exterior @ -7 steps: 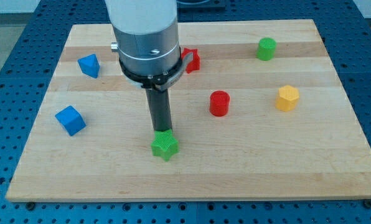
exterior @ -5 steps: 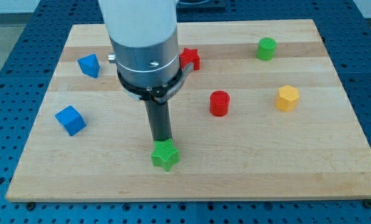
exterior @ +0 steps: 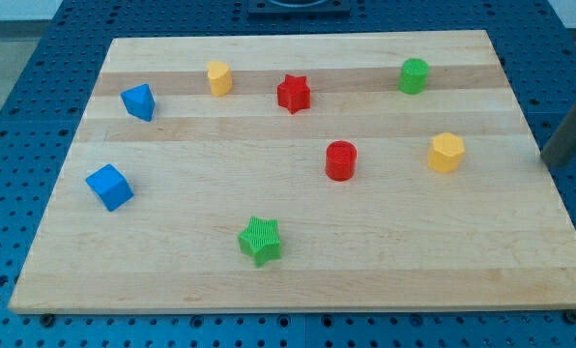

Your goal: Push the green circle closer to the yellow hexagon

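Observation:
The green circle [exterior: 415, 75] stands near the board's top right. The yellow hexagon [exterior: 446, 153] lies below it and slightly to the right, apart from it. My rod shows blurred at the view's right edge, and my tip [exterior: 556, 163] is off the board's right side. The tip is well to the right of the yellow hexagon and touches no block.
On the wooden board [exterior: 298, 285] are a red cylinder [exterior: 341, 160] left of the hexagon, a red star [exterior: 293, 94], a small yellow block [exterior: 219, 78], two blue blocks [exterior: 138, 101] [exterior: 109, 187] at the left, and a green star [exterior: 260, 241] near the bottom.
The arm has left the board's middle, where my tip stood just above the green star, and now shows at the right edge. The green star sits slightly lower. The yellow block is uncovered.

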### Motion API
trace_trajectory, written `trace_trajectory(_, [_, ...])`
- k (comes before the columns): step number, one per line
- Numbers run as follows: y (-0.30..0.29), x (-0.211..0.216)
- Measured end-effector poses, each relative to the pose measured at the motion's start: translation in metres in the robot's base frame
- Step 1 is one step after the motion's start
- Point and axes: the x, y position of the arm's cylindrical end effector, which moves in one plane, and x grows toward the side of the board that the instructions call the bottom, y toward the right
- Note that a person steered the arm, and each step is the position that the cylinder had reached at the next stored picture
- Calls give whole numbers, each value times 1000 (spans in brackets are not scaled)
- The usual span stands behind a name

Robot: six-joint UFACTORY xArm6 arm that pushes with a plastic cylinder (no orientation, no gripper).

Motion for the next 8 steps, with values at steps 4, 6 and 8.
trace_trajectory(4, [-212,-200])
trace_trajectory(6, [-170,-113])
trace_trajectory(8, [-174,-136])
